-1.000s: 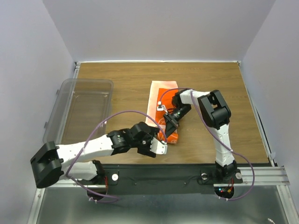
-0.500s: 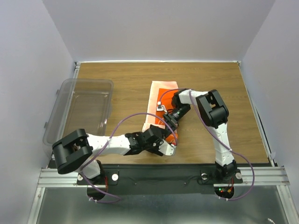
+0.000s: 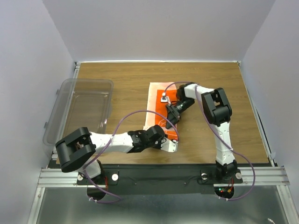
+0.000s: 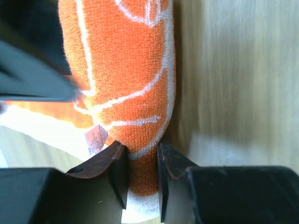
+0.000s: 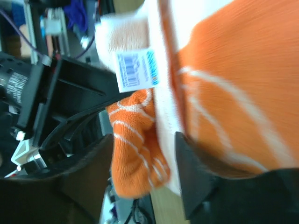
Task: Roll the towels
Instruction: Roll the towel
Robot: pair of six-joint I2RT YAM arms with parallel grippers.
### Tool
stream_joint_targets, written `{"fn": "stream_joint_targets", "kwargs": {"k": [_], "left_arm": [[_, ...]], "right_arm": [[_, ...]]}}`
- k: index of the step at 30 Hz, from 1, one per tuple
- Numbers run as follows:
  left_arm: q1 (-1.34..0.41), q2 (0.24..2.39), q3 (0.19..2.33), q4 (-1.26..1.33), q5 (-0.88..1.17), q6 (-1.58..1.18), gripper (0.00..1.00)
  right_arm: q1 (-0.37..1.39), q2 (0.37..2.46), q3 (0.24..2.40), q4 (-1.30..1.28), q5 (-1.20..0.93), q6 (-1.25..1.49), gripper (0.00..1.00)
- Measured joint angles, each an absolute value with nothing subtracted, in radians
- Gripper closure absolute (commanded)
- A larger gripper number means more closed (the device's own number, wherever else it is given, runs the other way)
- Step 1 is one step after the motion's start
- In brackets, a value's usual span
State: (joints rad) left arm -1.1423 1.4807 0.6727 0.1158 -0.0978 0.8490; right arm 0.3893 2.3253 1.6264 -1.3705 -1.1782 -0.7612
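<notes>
The towel (image 3: pixel 155 95) lies lengthwise on the wooden table, orange with white, its near end rolled up (image 3: pixel 169 132). In the left wrist view the orange roll (image 4: pixel 135 79) with white lines runs away from the camera, and my left gripper (image 4: pixel 140 175) is shut on its end, both fingers (image 4: pixel 119 170) pressing the cloth. My left gripper (image 3: pixel 171 141) sits at the roll's near left end. My right gripper (image 3: pixel 169 118) hovers just behind the roll. Its jaws stand apart in the right wrist view (image 5: pixel 142 172), with the orange rolled end (image 5: pixel 135 158) loose between them.
A clear plastic tub (image 3: pixel 81 109) stands at the table's left side. Purple cables arc over both arms. The table's near edge and the black mounting rail (image 3: pixel 159 175) lie just below the left gripper. A white label (image 5: pixel 135 70) hangs from the towel's edge.
My left arm swung right to the roll's near end and closed on it. My right gripper, shut on the roll earlier, has opened and shifted slightly toward the back.
</notes>
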Motion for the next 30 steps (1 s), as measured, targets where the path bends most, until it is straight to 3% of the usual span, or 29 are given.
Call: {"fn": "stream_joint_targets", "kwargs": {"k": [3, 4, 6, 15, 20, 26, 30], "left_arm": [[-1.131, 1.481, 0.717, 0.038, -0.017, 0.776, 0.73], [-1.126, 1.481, 0.725, 0.025, -0.001, 0.764, 0.73], [-1.103, 1.488, 0.756, -0.026, 0.072, 0.73, 0.72], [-0.905, 1.646, 0.977, -0.21, 0.406, 0.648, 0.66], [-0.831, 1.762, 1.111, -0.337, 0.569, 0.649, 0.65], [-0.751, 1.952, 1.32, -0.548, 0.788, 0.705, 0.61], [-0.696, 2.069, 1.441, -0.691, 0.92, 0.749, 0.59]], "right_arm": [[0.311, 2.31, 1.697, -1.344, -1.166, -0.709, 0.24], [0.289, 2.296, 1.708, -1.328, -1.155, -0.679, 0.07], [0.223, 2.227, 1.72, -1.264, -1.126, -0.616, 0.0], [0.064, 1.74, 1.644, -1.061, -0.948, -0.506, 0.0], [0.085, 1.492, 1.451, -1.046, -0.88, -0.559, 0.0], [0.117, 1.337, 1.256, -1.043, -0.771, -0.635, 0.0], [0.26, 1.264, 1.167, -1.01, -0.659, -0.651, 0.0]]}}
